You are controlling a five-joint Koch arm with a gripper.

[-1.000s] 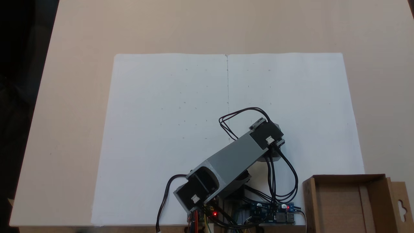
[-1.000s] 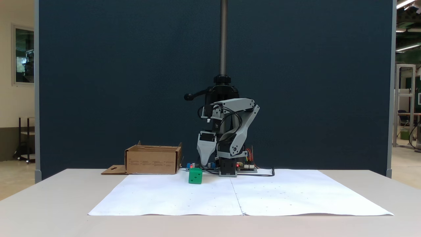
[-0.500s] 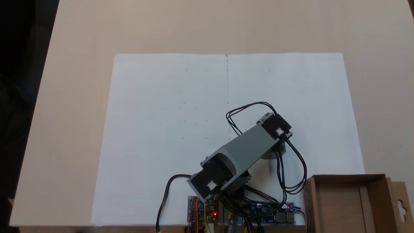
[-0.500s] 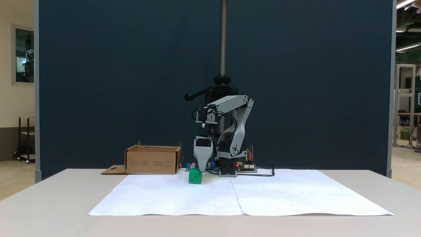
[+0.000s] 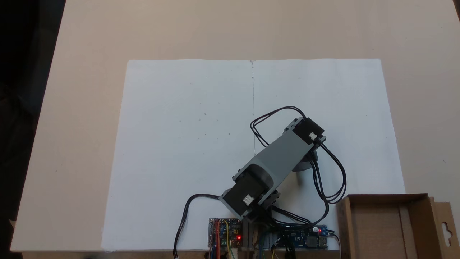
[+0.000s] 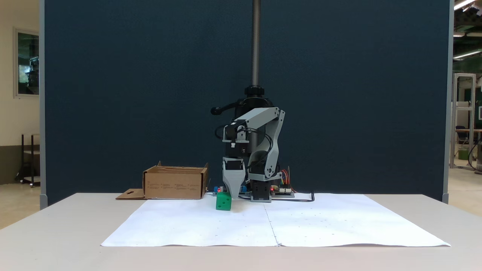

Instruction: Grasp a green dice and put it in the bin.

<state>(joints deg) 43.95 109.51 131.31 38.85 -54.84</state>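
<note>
Lowered since earlier: hand (image 6: pixel 231 195), tip now beside the green dice (image 6: pixel 223 201) on the paper; grip state cannot be told. Bin (image 6: pixel 175 183) stands apart. Grasp, lift and drop remain.

- Your gripper (image 6: pixel 232 196) points down, its grey tip right by the green dice (image 6: pixel 223 201) on the white paper (image 6: pixel 301 222).
- The bin (image 6: pixel 175 182) sits apart, further left.

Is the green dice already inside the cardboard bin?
No, in a fixed view the green dice sits on the white paper, apart from the bin, with the gripper just above it.
</note>
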